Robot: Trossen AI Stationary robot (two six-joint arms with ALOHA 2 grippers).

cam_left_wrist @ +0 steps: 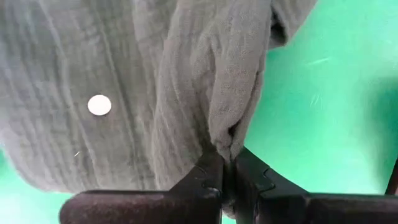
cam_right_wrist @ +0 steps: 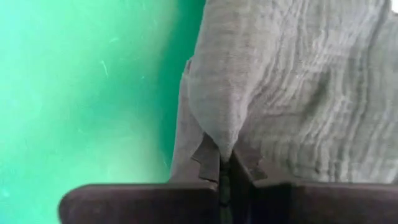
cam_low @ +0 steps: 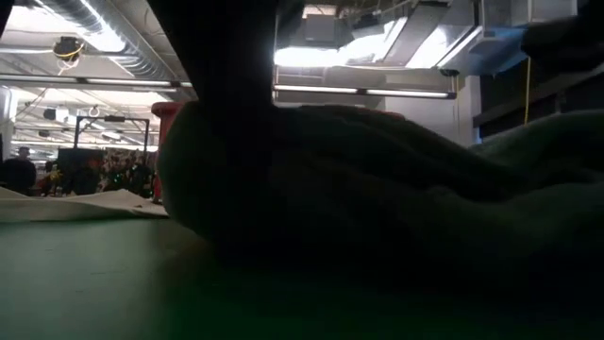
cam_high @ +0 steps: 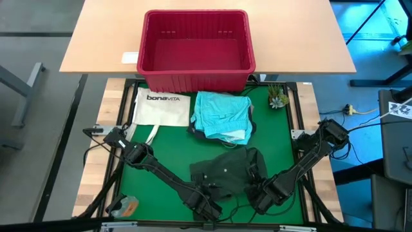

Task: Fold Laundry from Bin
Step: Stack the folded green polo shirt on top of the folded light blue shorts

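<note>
Nearest me, at the front edge of the green worktop (cam_high: 161,145), both arms reach in low. My left end effector (cam_left_wrist: 227,177) is clenched on a pinched fold of the dark green garment (cam_high: 228,169); the wrist view shows the crinkled cloth rising straight out from between the two dark fingers (cam_left_wrist: 205,180), with one small white button (cam_left_wrist: 99,104) on the fabric just beside the fold. My right end effector (cam_right_wrist: 225,171) is likewise clenched on a tuck of the same garment at its other front corner, cloth bunched up between the closed fingers.

From above, the left end effector (cam_high: 209,207) sits at the garment's near-left edge and the right end effector (cam_high: 256,201) at its near-right edge, the crumpled garment lying on the mat between and just behind them. The low view is mostly filled by a dark mound of cloth.

Further back on the mat lies the light turquoise garment (cam_high: 222,116), rumpled, with darker cloth showing under its edges. Just beside it to the left lies the white tote bag (cam_high: 161,108). A small green plant (cam_high: 278,98) stands at the far right corner.

Beyond those, the red bin (cam_high: 196,48) rests on the wooden table (cam_high: 103,38), touching the mat's far edge; I see no cloth inside it.
</note>
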